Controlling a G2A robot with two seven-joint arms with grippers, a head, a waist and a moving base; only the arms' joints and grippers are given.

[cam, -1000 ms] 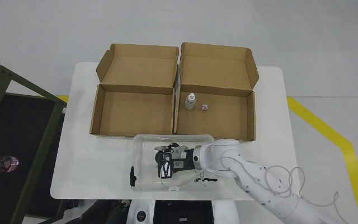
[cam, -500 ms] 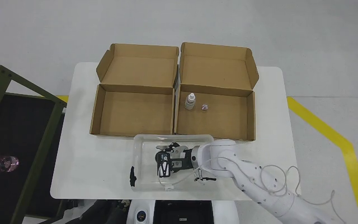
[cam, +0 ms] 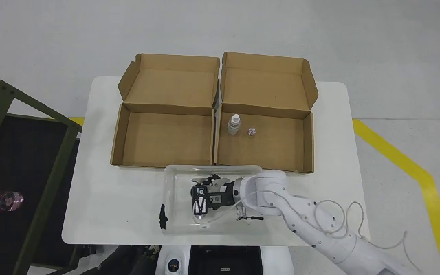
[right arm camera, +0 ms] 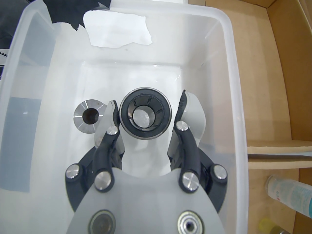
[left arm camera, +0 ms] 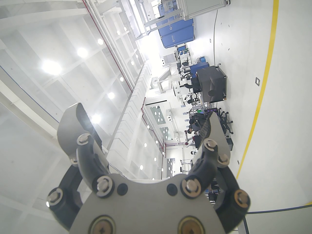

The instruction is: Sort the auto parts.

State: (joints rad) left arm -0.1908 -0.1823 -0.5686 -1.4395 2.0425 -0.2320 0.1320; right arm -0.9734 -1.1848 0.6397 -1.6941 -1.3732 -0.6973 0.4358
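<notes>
A black ring-shaped bearing [right arm camera: 145,115] stands on end on the floor of the clear plastic bin [right arm camera: 229,49]. My right gripper [right arm camera: 148,98] is down inside the bin and open, one finger on each side of the bearing. One pad [right arm camera: 114,115] touches it and the other stands a little off. Just outside that pad lies a silver metal bushing [right arm camera: 89,118]. From above, the right gripper [cam: 201,199] sits in the bin [cam: 175,172] at the table's front. My left gripper [left arm camera: 145,112] is open, holds nothing and points out across the hall, a little above level.
Two open cardboard boxes stand behind the bin, the left box [cam: 165,137] bare. The right box [cam: 275,141] holds a small white bottle [cam: 234,124] and a tiny part [cam: 252,130]. A black scrap [cam: 163,216] hangs at the bin's left end.
The right arm's wrist and forearm have shifted a little to the left over the bin. The gripper has come down a little inside the bin toward the bearing.
</notes>
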